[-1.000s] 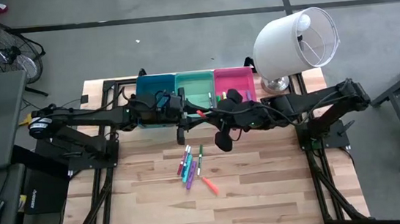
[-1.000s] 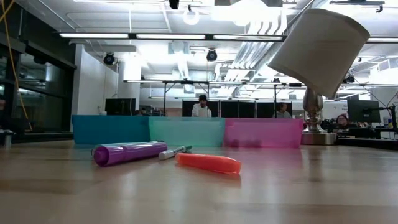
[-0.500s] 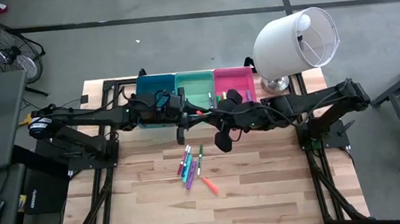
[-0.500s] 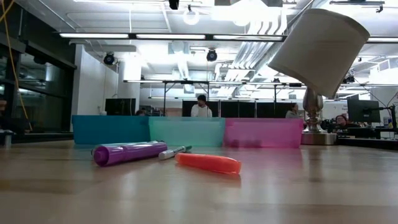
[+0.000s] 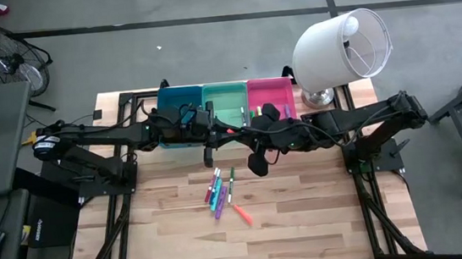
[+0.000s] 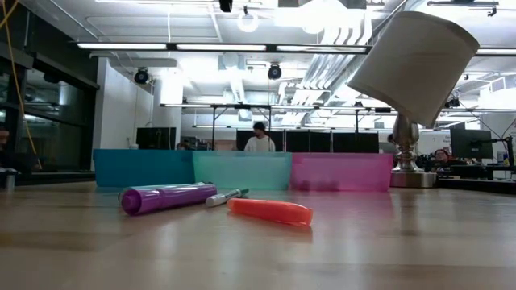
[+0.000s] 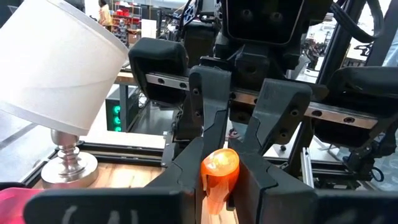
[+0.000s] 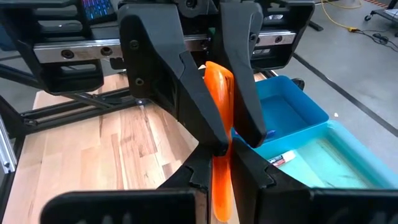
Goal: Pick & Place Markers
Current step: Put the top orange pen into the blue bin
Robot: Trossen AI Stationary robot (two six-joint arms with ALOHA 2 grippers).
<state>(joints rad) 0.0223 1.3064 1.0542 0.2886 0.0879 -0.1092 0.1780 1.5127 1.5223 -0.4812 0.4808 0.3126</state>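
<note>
Both grippers meet above the table just in front of the bins, and each is closed on the same orange marker [image 8: 219,130]: the left gripper [image 5: 212,136] pinches one end, the right gripper [image 5: 247,136] the other, nose to nose. From overhead the shared marker is nearly hidden between the dark fingers, only a sliver of red-orange showing. Neither gripper enters the low view.

Three bins stand side by side at the table's far edge. The blue bin [image 5: 178,96] is partly covered by the left arm, and its contents cannot be made out. The mint green bin [image 5: 224,96] holds at least one marker, and the pink bin [image 5: 269,89] shows a few small ones, partly hidden by the right arm.

Both arms reach in level from the table's sides toward the middle. A loose cluster of markers [image 5: 217,192] lies on the wooden table [image 5: 307,216] nearer the front, with another orange marker [image 5: 242,213] just beside them. A white lamp [image 5: 340,48] stands at the far right corner.
</note>
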